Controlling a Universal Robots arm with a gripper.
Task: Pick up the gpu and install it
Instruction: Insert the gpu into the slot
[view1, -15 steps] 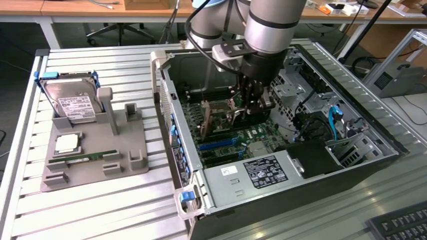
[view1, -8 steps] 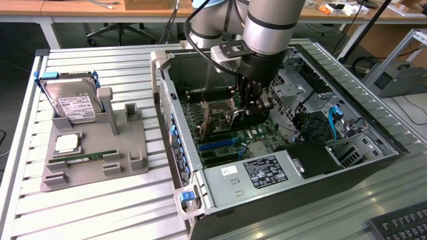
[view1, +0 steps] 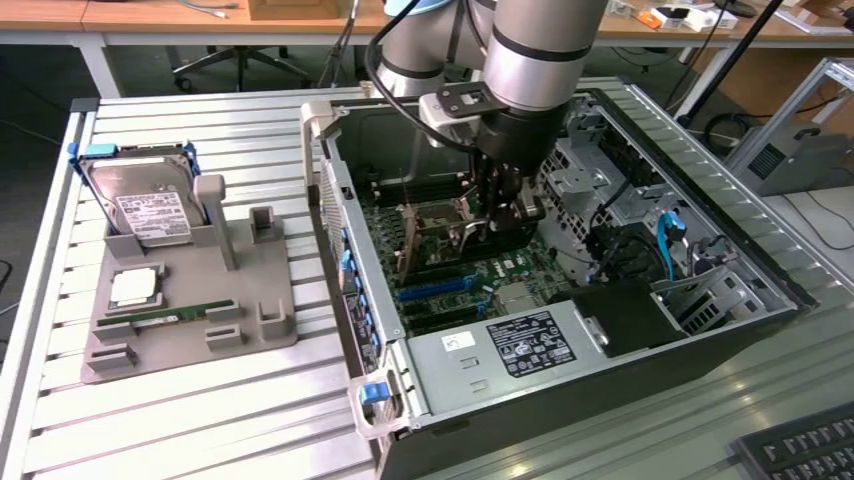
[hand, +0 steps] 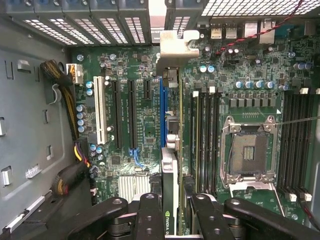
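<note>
- Your gripper (hand: 170, 220) is pinching the thin, dark gpu card with its silver metal bracket (hand: 170, 165) edge-on between its fingers.
- The pick-up looks done: the card hangs inside the open grey computer case (view1: 747, 250).
- Near the gripper lies the long blue slot (hand: 162, 112) on the green motherboard (hand: 145, 130); whether the card is seated, you cannot tell.

Your arm (view1: 534, 50) reaches straight down, wrist vertical; your gripper (hand: 172, 212) has its fingers (hand: 150, 215) closed partway, seemingly clamped on something thin between them.

One gpu (hand: 169, 150), one hard drive (view1: 150, 205), one computer case (view1: 694, 180).
</note>
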